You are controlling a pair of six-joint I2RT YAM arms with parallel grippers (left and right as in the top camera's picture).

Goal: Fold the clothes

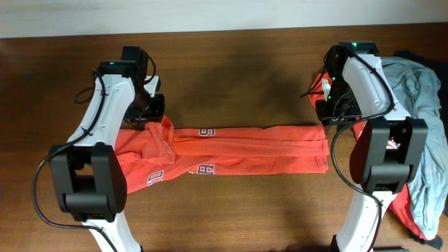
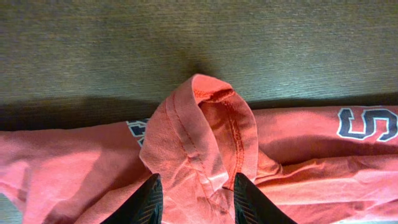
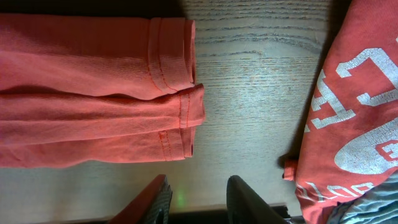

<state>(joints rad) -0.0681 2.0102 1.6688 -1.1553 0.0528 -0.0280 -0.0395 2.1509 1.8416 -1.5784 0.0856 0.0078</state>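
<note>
ok so the red T-shirt (image 1: 252, 150) is lying on the worktop (image 1: 238, 77) as a long narrow strip, stretched between the two arms, navy-edged lettering facing up. The spare clothes are heaped at the right edge: a grey-blue shirt (image 1: 420, 91) on top of a red shirt with white-grey print (image 3: 348, 124)

What worries me is the left end. There's a peaked hump of cloth (image 2: 205, 118) standing up right at the left gripper (image 2: 198, 180), with the jaws partly apart above the cloth. I honestly can't tell whether they'll squeeze that ridge or just stay above it. If they get hold and the arm lifts or pulls sideways, I reckon the whole strip drags along and the lengthwise folds slide open. If they don't grip, the hump probably flops over crooked and gets baked into the next fold as a lump

Right side looks calmer. The right gripper (image 3: 198, 183) is spread with only bare wood between its fingers, near the stacked hem (image 3: 180, 93) but not touching it. The layers there are already a bit staggered, so a pinch that catches only the top one would peel it off the rest. The printed shirt is also close enough that a sloppy reach could snag it
</note>
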